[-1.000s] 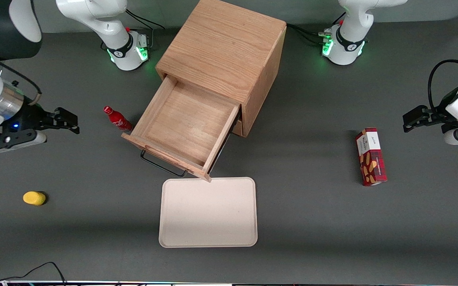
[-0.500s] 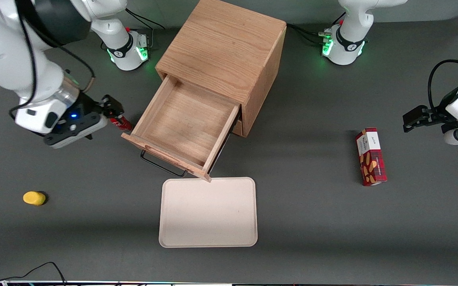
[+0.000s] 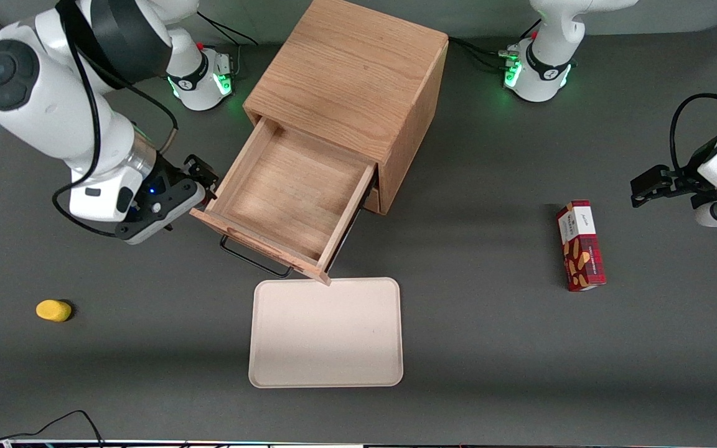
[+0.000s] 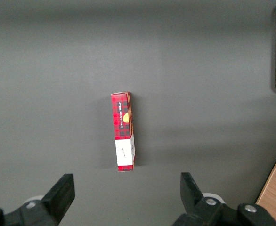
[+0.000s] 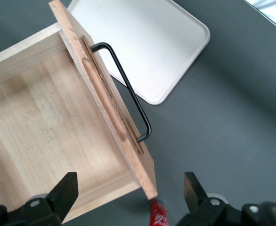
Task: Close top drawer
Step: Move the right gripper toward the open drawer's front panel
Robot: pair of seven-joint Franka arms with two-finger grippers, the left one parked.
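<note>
The top drawer [image 3: 289,199] stood pulled well out of the cabinet [image 3: 358,87], empty inside, its front panel nearest the front camera and just short of the cream tray [image 3: 326,333]. The gripper [image 3: 200,180] hung just beside the drawer's corner on the working arm's end, above a small red bottle [image 5: 158,217]. Jaws were spread wide w/ nothing between them; in the wrist view the panel's corner and the bottle sat in the gap.

Handling, as a judgement: rigid oak box, stiff, not fragile, prob. moderate weight and running on side rails, so it should slide straight w/ a steady push. The black bar handle [image 5: 128,94] looked thin and stood off the panel; OK for a grip, but a flat push on the panel face near its middle would likely be simpler. Pushing at the corner could skew it. The bottle close by could get knocked.

Writing: the red plaid box [image 4: 124,132] toward the parked arm's end had a label strip, too small to read. Bottle had white script, not legible.
</note>
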